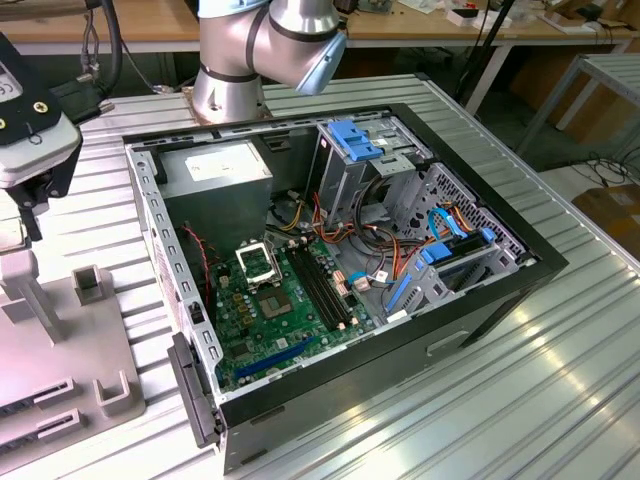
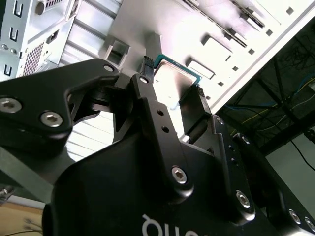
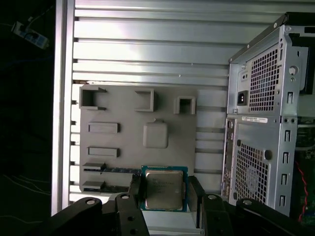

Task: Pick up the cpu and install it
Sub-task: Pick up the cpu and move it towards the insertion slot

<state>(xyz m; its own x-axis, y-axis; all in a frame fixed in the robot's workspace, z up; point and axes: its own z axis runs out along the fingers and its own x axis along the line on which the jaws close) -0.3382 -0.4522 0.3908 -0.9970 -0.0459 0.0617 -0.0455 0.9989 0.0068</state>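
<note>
Two jaws clamp the cpu by its edges over the grey tray, so it wants carrying level.

Ribbed aluminium tabletop, glare on slats. Light wooden workbench along back. Second metal table at exterior view's right, grey floor beneath, brown cardboard box nearby.

In the exterior view the Universal Robots arm stands upright at its base, and its wrist hangs at the exterior view's left edge. In both wrist views the gripper faces down, its two black fingers pressed against opposite edges of the cpu.
</note>
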